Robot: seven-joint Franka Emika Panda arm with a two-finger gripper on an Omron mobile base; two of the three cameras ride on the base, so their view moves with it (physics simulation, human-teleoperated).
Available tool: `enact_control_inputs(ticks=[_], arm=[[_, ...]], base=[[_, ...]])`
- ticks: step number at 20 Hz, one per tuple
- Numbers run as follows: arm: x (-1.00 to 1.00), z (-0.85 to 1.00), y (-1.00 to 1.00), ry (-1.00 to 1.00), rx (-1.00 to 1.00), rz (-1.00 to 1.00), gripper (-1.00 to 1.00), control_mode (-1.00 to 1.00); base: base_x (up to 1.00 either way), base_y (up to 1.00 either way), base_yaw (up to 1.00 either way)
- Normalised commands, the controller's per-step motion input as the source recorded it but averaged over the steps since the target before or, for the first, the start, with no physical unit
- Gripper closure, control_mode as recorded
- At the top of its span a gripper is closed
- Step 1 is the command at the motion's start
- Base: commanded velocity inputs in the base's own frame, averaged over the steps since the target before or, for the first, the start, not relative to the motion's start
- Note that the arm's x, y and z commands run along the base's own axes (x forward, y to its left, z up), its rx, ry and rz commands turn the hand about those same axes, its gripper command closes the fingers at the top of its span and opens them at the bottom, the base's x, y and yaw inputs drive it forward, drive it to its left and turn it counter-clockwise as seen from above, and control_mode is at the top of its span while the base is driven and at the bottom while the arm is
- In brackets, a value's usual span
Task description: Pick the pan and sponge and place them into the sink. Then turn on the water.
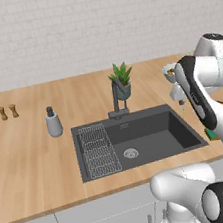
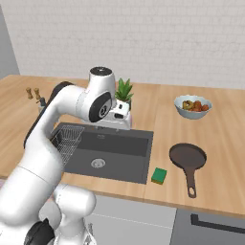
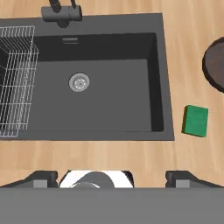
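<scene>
The dark brown pan point(image 2: 187, 156) lies on the wooden counter right of the sink point(image 2: 119, 158), its long handle pointing toward the front edge; its rim point(image 3: 215, 65) also shows in the hand view. The small green sponge point(image 2: 159, 175) point(image 3: 195, 121) rests between the pan and the sink's right rim. My gripper point(image 2: 116, 125) hangs above the sink, looking straight down into the basin point(image 3: 113, 100). It is open point(image 3: 112, 181), with nothing between its fingertips point(image 3: 43, 179). No water runs from the dark faucet point(image 1: 118, 100).
A wire rack point(image 1: 98, 151) fills the sink's left side, beside the round drain point(image 3: 79, 82). Behind the faucet stands a potted plant point(image 1: 122, 80). A fruit bowl point(image 2: 193, 106) sits behind the pan. A soap dispenser point(image 1: 53, 123) and two small shakers point(image 1: 7, 112) stand to the left.
</scene>
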Motion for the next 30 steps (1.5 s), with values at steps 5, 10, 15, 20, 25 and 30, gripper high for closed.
enact_control_inputs(ticks=[5,10,15,20,25,30], arm=[[-0.36,-0.4,-1.0,0.06,0.0,-0.03,-1.0,-1.0],[-0.21,-0.61,-0.82,0.05,-0.03,-0.06,-1.0,-1.0],[0.0,-0.58,-0.54,0.06,-0.09,-0.1,-1.0,-1.0],[0.03,-0.48,-0.54,0.08,-0.06,-0.11,-1.0,-1.0],[0.02,-0.28,-0.12,0.03,-0.02,-0.05,-1.0,-1.0],[0.29,-0.06,-0.33,0.01,0.02,0.0,-1.0,-1.0]], base=[[0.0,0.0,0.0],[0.0,0.0,0.0],[0.0,0.0,0.0],[0.0,0.0,0.0],[0.0,0.0,0.0],[0.0,0.0,0.0]])
